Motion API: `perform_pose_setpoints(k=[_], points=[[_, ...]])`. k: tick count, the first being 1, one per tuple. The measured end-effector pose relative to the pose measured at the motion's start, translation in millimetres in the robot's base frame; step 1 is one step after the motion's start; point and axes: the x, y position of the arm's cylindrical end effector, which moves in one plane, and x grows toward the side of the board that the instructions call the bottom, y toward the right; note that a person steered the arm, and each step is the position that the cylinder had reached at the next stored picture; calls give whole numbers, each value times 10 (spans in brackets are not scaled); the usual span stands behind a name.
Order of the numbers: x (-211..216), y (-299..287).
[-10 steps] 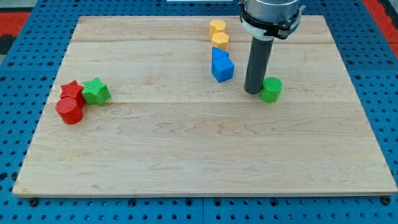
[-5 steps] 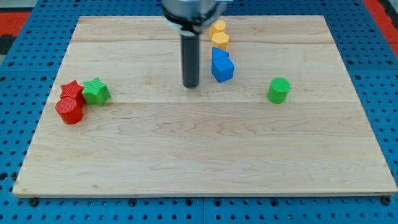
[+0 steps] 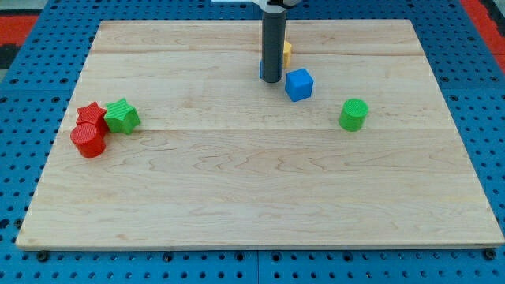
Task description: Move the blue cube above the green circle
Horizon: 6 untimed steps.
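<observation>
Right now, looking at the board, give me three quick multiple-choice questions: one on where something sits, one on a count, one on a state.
1. Where is my tip relative to the blue cube?
A. at the view's left of it
B. at the view's right of it
C. below it

2. How many red blocks are in view?
A. one
B. two
C. three

3. The blue cube and the green cylinder are:
A. touching
B. stacked
C. apart

Answers: 1 A, the rod stands left of the cube. 2 B, a red star and a red cylinder. 3 C, bare board shows between them.

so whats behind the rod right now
Behind the rod, slivers of a blue block and a yellow block show; their shapes are hidden. My tip sits left of the blue cube.
</observation>
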Motion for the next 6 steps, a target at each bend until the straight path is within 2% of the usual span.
perform_pose_setpoints(k=[1, 2, 4, 5, 6], points=[[148, 94], [169, -63], [270, 538], [270, 743], [31, 690]])
